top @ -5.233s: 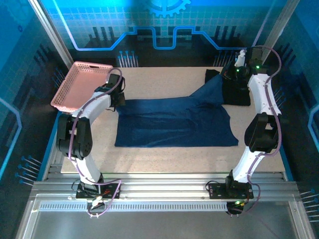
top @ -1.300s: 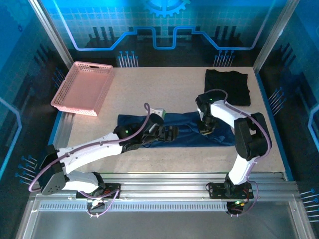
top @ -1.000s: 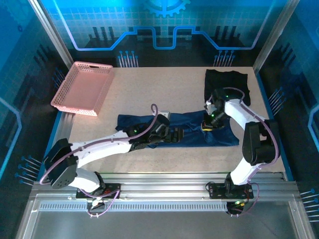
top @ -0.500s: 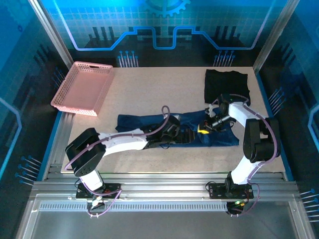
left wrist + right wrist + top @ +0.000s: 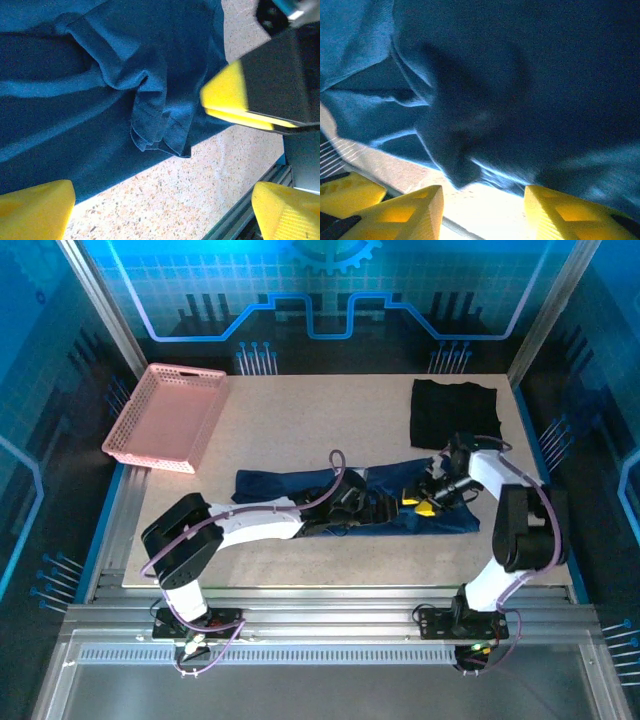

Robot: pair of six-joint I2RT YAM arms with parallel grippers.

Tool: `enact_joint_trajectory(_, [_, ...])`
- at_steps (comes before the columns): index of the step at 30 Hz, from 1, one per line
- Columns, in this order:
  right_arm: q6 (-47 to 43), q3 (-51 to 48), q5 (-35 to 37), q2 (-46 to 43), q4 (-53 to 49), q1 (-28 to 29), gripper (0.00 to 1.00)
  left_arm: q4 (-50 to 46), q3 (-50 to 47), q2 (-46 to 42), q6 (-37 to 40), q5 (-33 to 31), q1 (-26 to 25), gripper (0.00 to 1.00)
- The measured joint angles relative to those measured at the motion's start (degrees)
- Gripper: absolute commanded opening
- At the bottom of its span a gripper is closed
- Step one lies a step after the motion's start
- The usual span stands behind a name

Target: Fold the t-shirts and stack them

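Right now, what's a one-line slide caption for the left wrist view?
Left gripper, jaws open, hovers above a bunched edge of the navy t-shirt on the speckled table.

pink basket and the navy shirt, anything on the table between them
Nothing: the table is bare between the pink basket and the navy shirt, as the top view shows.

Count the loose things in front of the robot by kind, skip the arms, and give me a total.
Soft cloth t-shirts: 2, the rumpled navy blue t-shirt and the square-folded black t-shirt
Pink perforated plastic basket: 1
Total: 3
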Motion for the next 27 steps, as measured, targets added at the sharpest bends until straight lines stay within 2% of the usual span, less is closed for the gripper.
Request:
enact_joint_trajectory(5, [2.49, -1.70, 6.21, -6.75, -1.46, -0.72, 0.43, -0.74, 2.49, 2.84, -1.95, 0.11, 0.02, 0.85])
enact_joint_trajectory(13, [5.18, -9.79, 8.33, -2.62, 0.70, -0.59, 0.42, -1.27, 5.16, 6.95, -4.48, 1.66, 0.04, 0.84])
enact_joint_trajectory(27, [8.22, -9.66, 8.17, 1.62, 5.90, 2.54, 0.38, -1.29, 5.16, 7.10, -4.96, 2.14, 0.59, 0.83])
